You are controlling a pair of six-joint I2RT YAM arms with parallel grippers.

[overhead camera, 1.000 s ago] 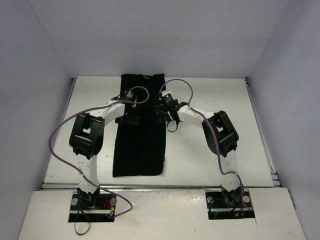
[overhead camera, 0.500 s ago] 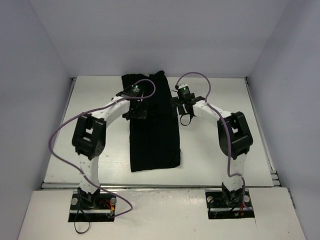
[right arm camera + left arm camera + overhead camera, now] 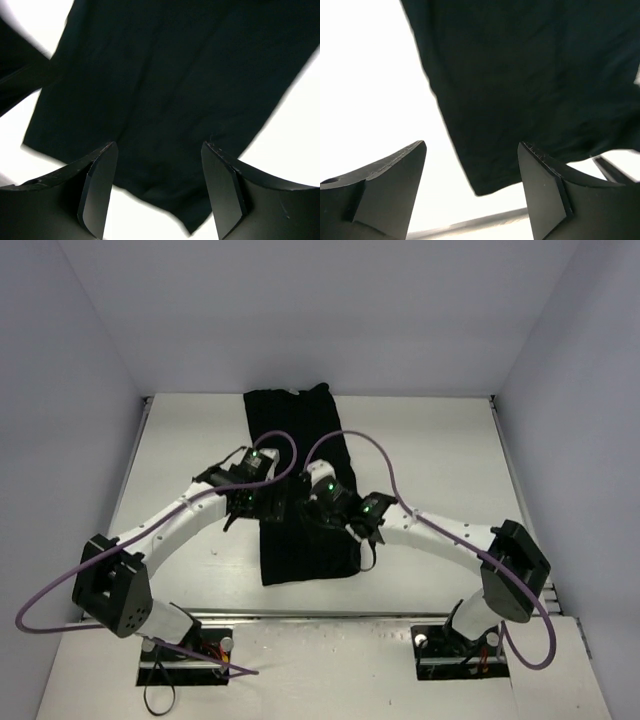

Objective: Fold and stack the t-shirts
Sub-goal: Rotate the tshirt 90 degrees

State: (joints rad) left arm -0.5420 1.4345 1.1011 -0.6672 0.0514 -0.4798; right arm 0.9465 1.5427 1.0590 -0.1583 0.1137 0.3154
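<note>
Black t-shirt lay flat on the white table as a long narrow strip, plain black, w/ both arms reaching in over its middle. L gripper hung low by the strip's left edge, jaws spread wide w/ nothing between them: open, not holding cloth. In the left wrist cam the cloth filled the area ahead of & to the right of that gripper. Its edge ran diagonally down to a corner that showed in the gap between the fingers, w/ bare table ahead of & under the left finger. R gripper hung over the shirt too, jaws apart & empty, so also open. Cloth lay directly ahead of & beneath its gap, spreading past both fingertips, w/ bare table showing out beyond the right finger, at the far & near left & in the near part of the gap. A dark blurred shape sat far left of the R gripper in its own cam; couldn't tell what it was. From the top cam the 2 grippers were close together, side by side above the shirt, approx. midway along the strip
</note>
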